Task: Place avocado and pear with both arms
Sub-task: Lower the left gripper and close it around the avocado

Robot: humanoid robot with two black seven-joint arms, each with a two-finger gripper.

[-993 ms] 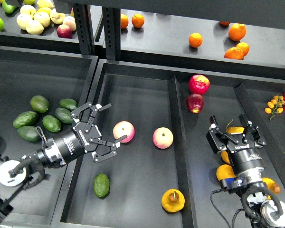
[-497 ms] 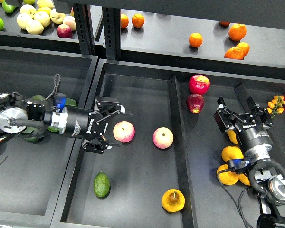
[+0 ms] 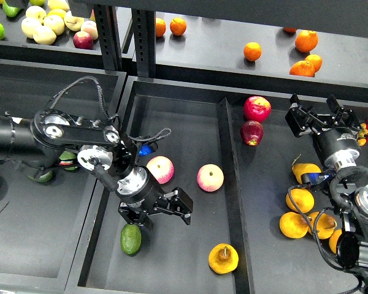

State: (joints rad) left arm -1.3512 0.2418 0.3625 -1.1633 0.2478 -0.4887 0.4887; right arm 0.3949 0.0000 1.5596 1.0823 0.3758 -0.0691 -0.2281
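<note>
Bin (image 3: 172, 110), black, centre compartment: holds two pink-yellow apples (image 3: 160, 169), the avocado and the pear. Left arm, black, crosses in from the left; left gripper (image 3: 152, 215) points down over the avocado (image 3: 130, 239), fingers spread, nothing held. Right gripper (image 3: 319, 116) stands over the right compartment beside two red apples (image 3: 256, 108), fingers parted, empty. Avocado lies near the bin's front-left corner. Pear (image 3: 223, 258), orange-yellow, rests near the front, beside the divider.
</note>
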